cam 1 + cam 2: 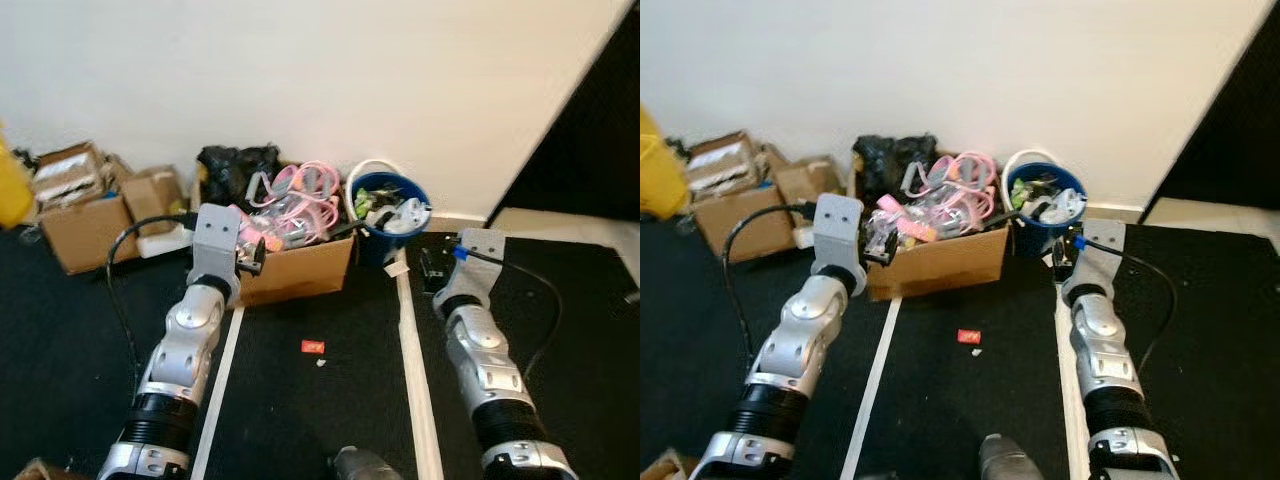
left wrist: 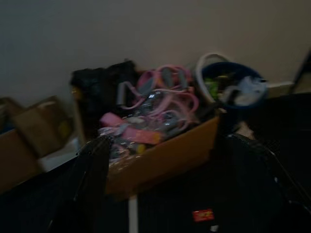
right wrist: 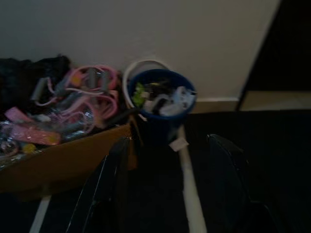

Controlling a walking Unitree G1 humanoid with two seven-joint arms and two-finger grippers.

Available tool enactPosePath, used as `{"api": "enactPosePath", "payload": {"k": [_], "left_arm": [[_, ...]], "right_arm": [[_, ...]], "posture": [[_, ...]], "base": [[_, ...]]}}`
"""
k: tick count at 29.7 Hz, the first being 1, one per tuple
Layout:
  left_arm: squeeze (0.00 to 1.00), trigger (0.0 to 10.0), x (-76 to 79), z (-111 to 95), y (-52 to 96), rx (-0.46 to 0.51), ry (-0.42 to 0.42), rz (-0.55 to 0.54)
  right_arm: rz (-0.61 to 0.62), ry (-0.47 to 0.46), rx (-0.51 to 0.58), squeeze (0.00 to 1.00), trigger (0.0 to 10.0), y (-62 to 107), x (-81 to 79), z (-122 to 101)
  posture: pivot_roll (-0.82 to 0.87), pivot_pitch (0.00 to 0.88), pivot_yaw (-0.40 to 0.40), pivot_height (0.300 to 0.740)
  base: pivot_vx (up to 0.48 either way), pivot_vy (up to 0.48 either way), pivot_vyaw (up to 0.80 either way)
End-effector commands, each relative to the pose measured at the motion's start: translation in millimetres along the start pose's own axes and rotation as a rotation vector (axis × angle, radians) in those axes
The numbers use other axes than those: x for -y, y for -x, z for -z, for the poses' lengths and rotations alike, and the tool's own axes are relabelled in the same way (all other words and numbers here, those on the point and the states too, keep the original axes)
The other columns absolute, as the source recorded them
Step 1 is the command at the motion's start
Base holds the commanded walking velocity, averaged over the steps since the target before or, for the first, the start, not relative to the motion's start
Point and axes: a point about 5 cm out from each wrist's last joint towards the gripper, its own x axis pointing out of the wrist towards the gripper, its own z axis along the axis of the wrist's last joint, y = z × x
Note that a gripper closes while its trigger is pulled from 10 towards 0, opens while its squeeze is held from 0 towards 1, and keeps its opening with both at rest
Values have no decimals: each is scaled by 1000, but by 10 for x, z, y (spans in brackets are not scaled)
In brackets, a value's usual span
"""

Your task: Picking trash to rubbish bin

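On the black floor, a small red piece of trash (image 1: 313, 346) lies between the two silver arms, with a tiny white scrap (image 1: 321, 362) just beside it at 5 o'clock. At 1 o'clock from the trash, by the wall, stands the blue bin (image 1: 388, 215), full of rubbish. A big cardboard box (image 1: 300, 265) of pink stuff sits at 11 o'clock. The left gripper (image 2: 160, 189) is spread wide open. The right gripper (image 3: 170, 189) is spread open too, facing the bin.
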Motion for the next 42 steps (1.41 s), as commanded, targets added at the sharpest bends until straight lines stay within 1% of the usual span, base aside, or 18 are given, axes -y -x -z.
{"api": "enactPosePath", "payload": {"k": [1,19,30,40,42], "left_arm": [[0,10000,-11,43,10,-20,-18,4],[0,10000,-1,58,5,-30,-23,8],[0,10000,-48,62,-2,-34,-26,-12],[0,10000,-44,63,2,-35,14,-14],[0,10000,-41,61,1,-37,6,-17]], "right_arm": [[11,-1,-31,0,10000,28,23,77],[21,-3,-30,0,10000,33,34,77],[19,-4,-21,0,10000,26,26,66],[11,-4,-13,0,10000,27,17,51],[11,-4,-14,0,10000,30,19,51]], "posture": [[-54,39,8,740],[-55,37,9,740],[-53,47,11,740],[-56,56,11,740],[-56,57,11,740]], "base": [[0,0,-800],[0,0,-800],[0,0,-800],[0,0,-800],[0,0,-800]]}}
